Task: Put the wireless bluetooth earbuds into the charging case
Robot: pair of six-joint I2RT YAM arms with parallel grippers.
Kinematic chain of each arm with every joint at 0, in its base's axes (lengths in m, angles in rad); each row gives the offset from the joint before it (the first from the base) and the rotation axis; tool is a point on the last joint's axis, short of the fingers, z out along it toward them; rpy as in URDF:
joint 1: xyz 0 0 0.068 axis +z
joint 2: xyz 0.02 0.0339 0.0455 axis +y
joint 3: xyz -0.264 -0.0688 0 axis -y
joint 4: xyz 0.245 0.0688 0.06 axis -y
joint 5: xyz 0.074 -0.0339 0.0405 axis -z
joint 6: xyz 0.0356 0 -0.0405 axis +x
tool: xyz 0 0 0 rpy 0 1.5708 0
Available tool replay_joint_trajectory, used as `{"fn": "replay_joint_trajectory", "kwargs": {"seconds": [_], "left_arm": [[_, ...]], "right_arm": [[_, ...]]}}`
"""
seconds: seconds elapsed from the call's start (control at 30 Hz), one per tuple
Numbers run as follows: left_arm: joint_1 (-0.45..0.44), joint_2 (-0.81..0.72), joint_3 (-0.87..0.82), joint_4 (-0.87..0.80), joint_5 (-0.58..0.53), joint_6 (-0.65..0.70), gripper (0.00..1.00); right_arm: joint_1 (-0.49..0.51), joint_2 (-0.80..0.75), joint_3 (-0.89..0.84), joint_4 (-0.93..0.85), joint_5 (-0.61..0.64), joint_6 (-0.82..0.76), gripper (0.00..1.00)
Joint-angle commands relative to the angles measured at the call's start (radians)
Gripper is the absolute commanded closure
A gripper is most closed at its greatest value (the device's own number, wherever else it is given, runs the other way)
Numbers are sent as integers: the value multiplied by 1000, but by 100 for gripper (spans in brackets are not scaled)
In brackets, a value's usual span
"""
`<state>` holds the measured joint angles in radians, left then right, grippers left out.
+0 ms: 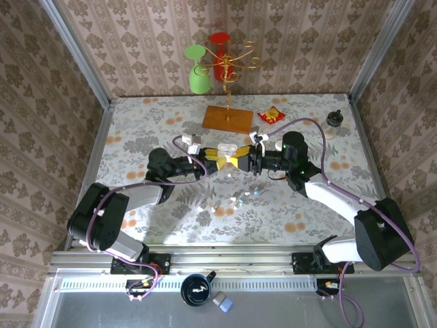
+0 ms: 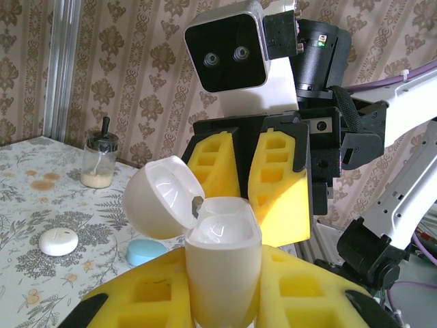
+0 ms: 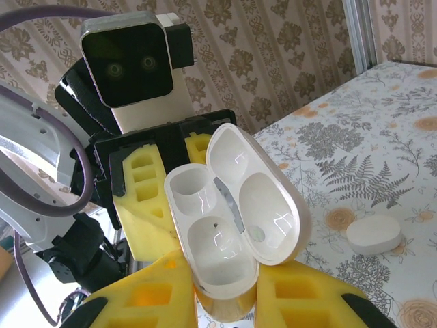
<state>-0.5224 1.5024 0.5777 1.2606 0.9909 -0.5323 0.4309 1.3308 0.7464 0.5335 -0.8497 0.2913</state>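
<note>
The white charging case [image 2: 223,273] stands with its lid [image 2: 162,198] swung open and both wells empty. My left gripper [image 2: 222,290] is shut on its body, yellow pads on either side. Facing it, my right gripper [image 3: 227,301] is shut on the same charging case [image 3: 222,239], whose lower end sits between its pads. From above, the two grippers [image 1: 231,160] meet nose to nose at mid-table with the case [image 1: 229,147] between them. Tiny earbuds [image 1: 240,199] lie loose on the cloth just in front of the grippers.
A closed white case [image 2: 58,241] and a pale-blue case [image 2: 147,251] lie on the table behind the grippers. A shaker [image 1: 334,118] stands back right. At the back are a wooden-based cup stand [image 1: 227,119] and a red packet [image 1: 272,115].
</note>
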Motion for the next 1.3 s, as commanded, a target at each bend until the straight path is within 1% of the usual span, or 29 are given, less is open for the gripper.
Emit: {"fn": "replay_joint_trajectory", "kwargs": {"seconds": [0.0,0.07,0.23,0.3,0.4,0.47,0.5,0.53,0.6,0.77,0.93,1.0,1.07,1.1,1.27], "left_arm": [[-11,3,30,33,-3,-1,87],[-11,6,28,33,-15,-15,80],[-14,24,37,33,0,-28,75],[-16,32,42,32,11,-31,70],[-19,41,48,32,26,-32,67],[-21,45,50,31,33,-34,67],[-21,48,50,31,37,-33,68],[-21,49,50,31,41,-32,72],[-22,53,49,30,53,-28,73],[-21,53,42,32,83,0,70],[-21,60,43,31,99,13,64],[-20,63,45,30,98,13,65],[-21,63,45,31,91,15,70],[-21,62,46,32,90,14,70],[-21,62,51,31,99,12,67]], "right_arm": [[6,-39,12,-10,0,-22,86],[6,-50,11,-32,1,-44,87],[6,-66,22,-104,10,-101,89],[6,-70,30,-137,17,-122,91],[8,-74,34,-156,17,-133,91],[9,-77,38,-169,16,-142,92],[9,-78,40,-173,18,-144,92],[9,-78,43,-180,20,-147,93],[10,-79,48,-197,20,-154,93],[9,-96,72,-278,34,-203,94],[10,-101,80,-291,28,-210,94],[9,-101,79,-282,27,-208,94],[10,-98,82,-290,22,-210,94],[11,-97,82,-293,19,-213,94],[17,-89,87,-326,9,-233,94]]}}
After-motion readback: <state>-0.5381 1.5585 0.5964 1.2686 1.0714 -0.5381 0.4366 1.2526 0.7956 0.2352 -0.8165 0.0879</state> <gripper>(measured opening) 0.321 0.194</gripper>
